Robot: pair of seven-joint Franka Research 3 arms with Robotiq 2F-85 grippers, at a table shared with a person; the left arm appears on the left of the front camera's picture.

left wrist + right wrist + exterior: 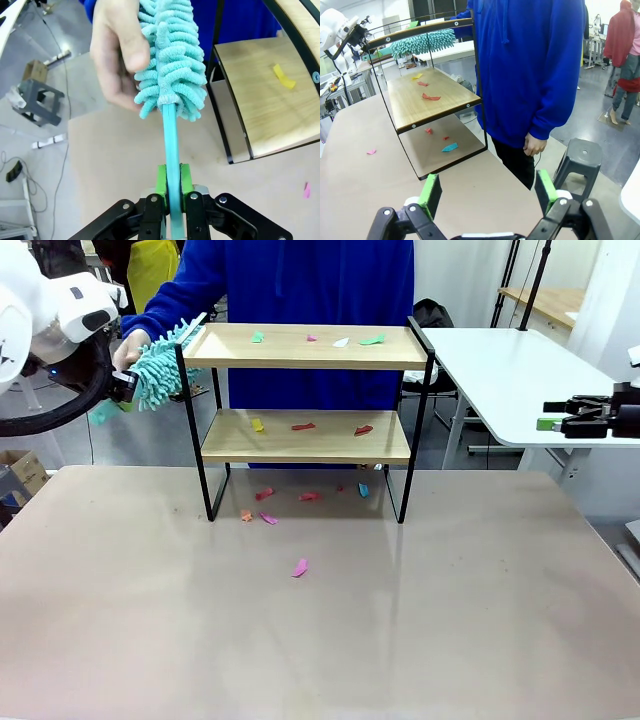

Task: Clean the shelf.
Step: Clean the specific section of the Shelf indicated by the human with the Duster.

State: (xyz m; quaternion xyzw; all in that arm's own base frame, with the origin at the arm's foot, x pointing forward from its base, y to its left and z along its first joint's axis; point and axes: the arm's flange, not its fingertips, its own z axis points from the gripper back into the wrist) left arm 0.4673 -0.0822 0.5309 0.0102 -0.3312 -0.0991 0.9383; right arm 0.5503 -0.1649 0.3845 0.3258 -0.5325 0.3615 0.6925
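Receiving duster [170, 50] from person's hand [115, 60], handle pinched in left end effector [170, 180], right end effector [490, 187] spread; next, sweeping shelf [300, 350] top board.

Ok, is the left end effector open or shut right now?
Shut: the left end effector has its green pads clamped on the teal duster handle.

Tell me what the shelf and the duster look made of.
Shelf: boards look like pale wood or wood-look laminate, matte, with faint grain; frame looks like thin black-coated metal rod. Duster: teal fuzzy tufts, likely microfibre chenille; smooth teal stick, probably plastic.
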